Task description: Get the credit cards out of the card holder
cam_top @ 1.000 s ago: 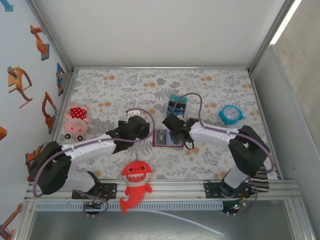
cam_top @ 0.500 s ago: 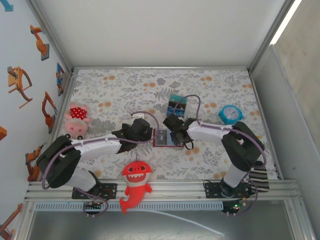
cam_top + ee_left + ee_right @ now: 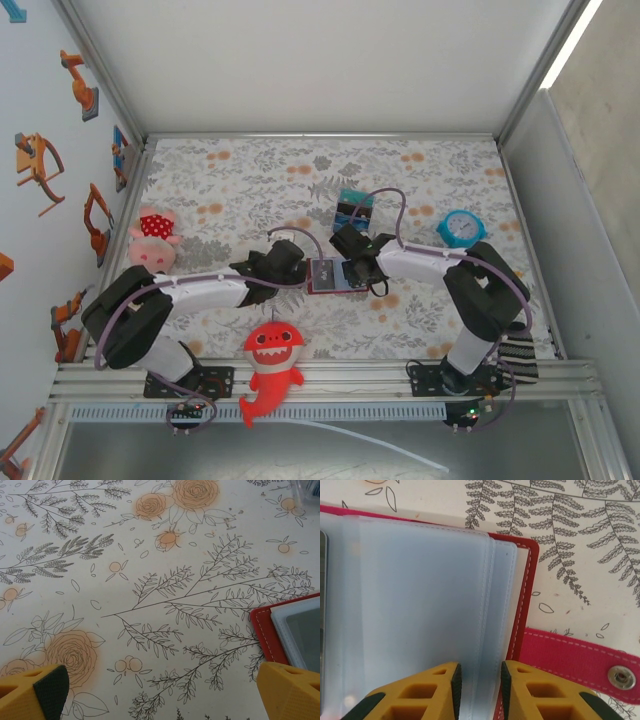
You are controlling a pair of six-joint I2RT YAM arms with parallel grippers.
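The card holder [image 3: 333, 275] lies open on the desk [image 3: 420, 170] with no card seen outside it, so the task is judged barely begun. The left hand [image 3: 160, 692] is held wide and empty beside its left edge. The right hand [image 3: 479, 680] is nearly closed over its clear sleeves [image 3: 420, 595]; a grip cannot be confirmed.

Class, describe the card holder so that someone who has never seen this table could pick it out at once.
On the floral table cover, look at the middle, beyond the red shark toy. The card holder lies open there: a small flat red wallet with pale bluish clear sleeves and a snap strap. The striped block is teal and black, not red.
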